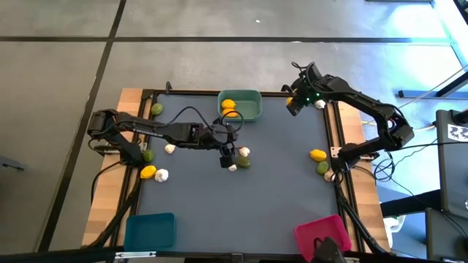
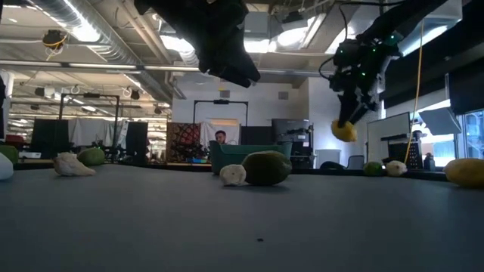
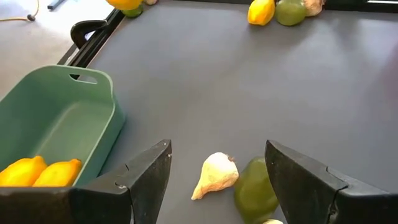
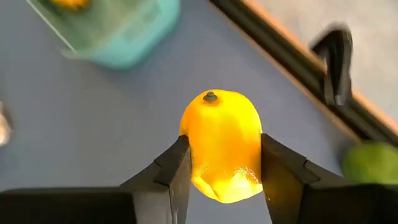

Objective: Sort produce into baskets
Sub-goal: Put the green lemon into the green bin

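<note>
- From above, light fell evenly on my table [image 1: 278, 190]; shadows were soft.
- At table height, ceiling lamps [image 2: 291, 34] glared and my arms showed as dark shapes.
- At my right wrist, the lemon [image 4: 222, 144] was sharp and brightly lit; the teal basket [image 4: 118, 31] behind it was blurred.

Around the teal basket [image 1: 248, 109] the mat [image 1: 278, 190] lies open toward the right edge. A lime [image 1: 243, 162] and garlic [image 1: 243, 152] (touching) sit just beyond its near side, under the left gripper [image 1: 227, 155].
</note>
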You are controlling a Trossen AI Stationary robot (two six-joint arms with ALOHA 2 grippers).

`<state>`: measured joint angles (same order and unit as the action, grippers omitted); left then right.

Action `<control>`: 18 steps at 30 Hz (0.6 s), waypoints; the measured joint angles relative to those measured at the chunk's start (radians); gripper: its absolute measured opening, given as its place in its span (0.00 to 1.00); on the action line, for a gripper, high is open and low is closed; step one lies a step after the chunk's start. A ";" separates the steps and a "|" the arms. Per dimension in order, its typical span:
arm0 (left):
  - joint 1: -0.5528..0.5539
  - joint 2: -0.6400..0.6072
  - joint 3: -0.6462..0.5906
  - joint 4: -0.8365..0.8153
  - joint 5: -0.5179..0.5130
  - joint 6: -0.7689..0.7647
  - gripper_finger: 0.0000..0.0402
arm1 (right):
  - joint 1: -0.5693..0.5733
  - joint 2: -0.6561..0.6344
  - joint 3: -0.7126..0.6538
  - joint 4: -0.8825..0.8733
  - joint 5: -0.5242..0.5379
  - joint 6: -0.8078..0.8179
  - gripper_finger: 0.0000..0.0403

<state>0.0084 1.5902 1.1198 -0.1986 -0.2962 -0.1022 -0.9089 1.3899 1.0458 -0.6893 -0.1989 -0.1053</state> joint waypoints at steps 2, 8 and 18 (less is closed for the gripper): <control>0.000 0.000 0.000 0.000 0.000 -0.009 0.63 | 0.000 0.000 0.000 0.051 -0.035 -0.001 0.37; -0.006 0.000 0.000 0.008 0.000 0.002 0.63 | 0.030 0.000 0.000 0.220 -0.100 0.068 0.38; -0.017 0.000 0.000 0.006 0.000 0.020 0.63 | 0.202 0.006 0.000 0.432 -0.012 0.073 0.38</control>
<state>-0.0090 1.5902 1.1198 -0.1922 -0.2961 -0.0819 -0.7070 1.3964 1.0458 -0.2578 -0.2107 -0.0320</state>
